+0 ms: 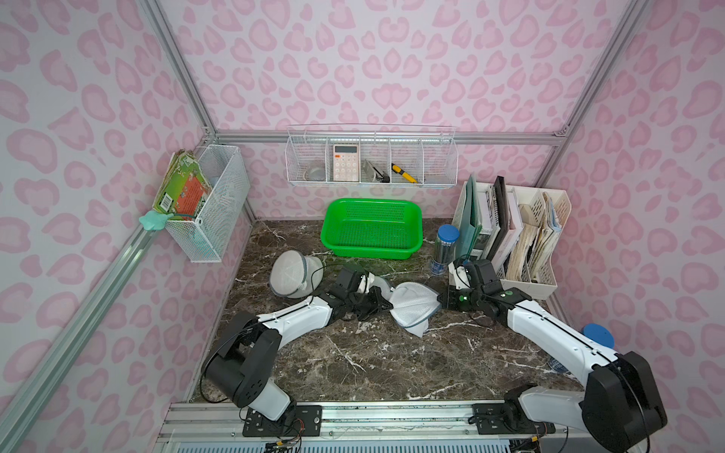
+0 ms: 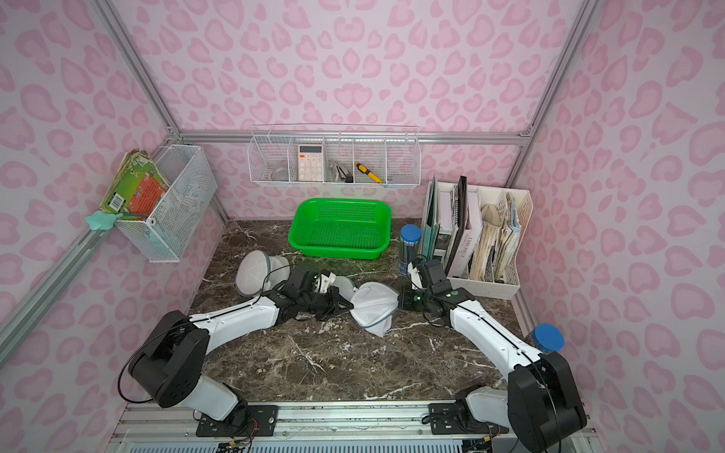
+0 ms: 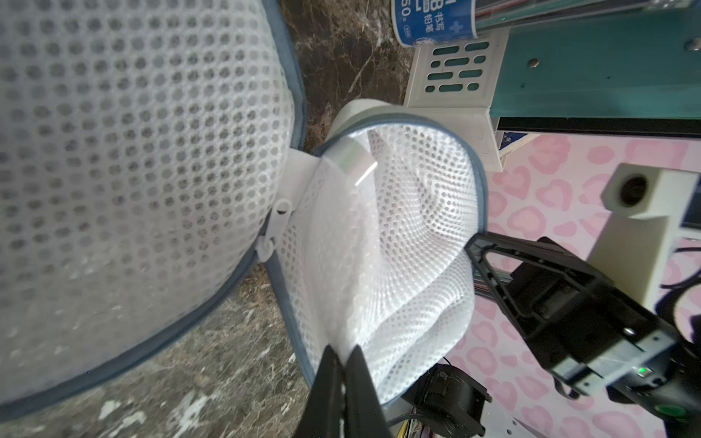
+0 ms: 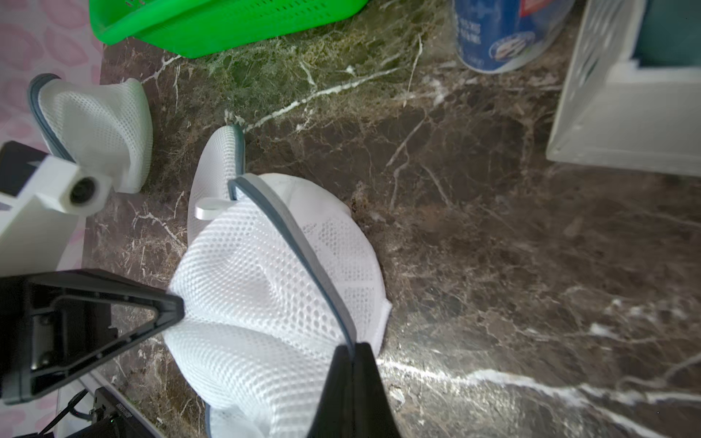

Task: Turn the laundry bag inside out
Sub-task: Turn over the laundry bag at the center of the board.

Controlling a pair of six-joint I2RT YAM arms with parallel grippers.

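The laundry bag (image 1: 414, 308) (image 2: 372, 306) is white mesh with grey-blue trim and hangs stretched between my two grippers at mid-table. My left gripper (image 1: 384, 306) (image 3: 343, 354) is shut on a pinch of its white mesh. My right gripper (image 1: 440, 300) (image 4: 354, 347) is shut on the bag's grey-blue rim (image 4: 299, 250). In the left wrist view a white zipper pull (image 3: 278, 223) shows between the held part and a larger mesh dome (image 3: 132, 170) close to the camera. The bag's lower edge sags toward the marble table (image 1: 353, 361).
A second white mesh bag (image 1: 294, 274) (image 4: 98, 125) lies to the left behind my left arm. A green basket (image 1: 372, 231) stands at the back. At the right are a blue-capped tube (image 1: 445, 247), a white file organiser (image 1: 529, 243) and a blue-lidded cup (image 1: 598, 335).
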